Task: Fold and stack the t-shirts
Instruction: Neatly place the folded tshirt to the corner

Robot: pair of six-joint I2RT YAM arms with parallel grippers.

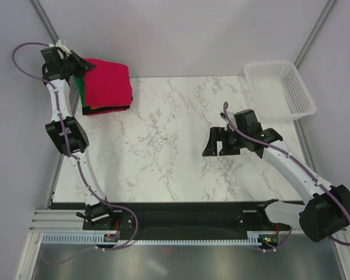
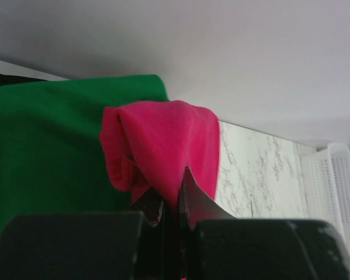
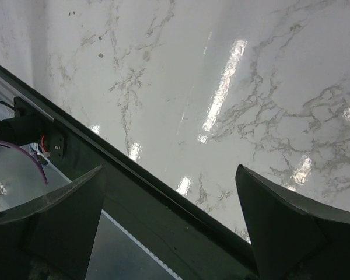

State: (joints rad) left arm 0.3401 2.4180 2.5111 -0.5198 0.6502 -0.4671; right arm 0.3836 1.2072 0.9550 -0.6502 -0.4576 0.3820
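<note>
A stack of folded t-shirts lies at the table's far left corner, with the crimson-pink shirt (image 1: 109, 83) on top. A green shirt (image 1: 79, 93) shows at its left edge and a dark layer (image 1: 108, 111) underneath. My left gripper (image 1: 92, 66) is at the stack's back left corner, shut on a bunched fold of the pink shirt (image 2: 163, 140). The fold rises from between the jaws (image 2: 172, 201), over the green shirt (image 2: 46, 146). My right gripper (image 1: 213, 143) hovers open over bare marble right of centre, nothing between its fingers (image 3: 169, 175).
A white lattice basket (image 1: 280, 87) stands at the far right corner, also seen in the left wrist view (image 2: 332, 186). The marble table (image 1: 163, 151) lies between the arms. Its dark near rail (image 3: 134, 192) shows in the right wrist view. Walls enclose the back and sides.
</note>
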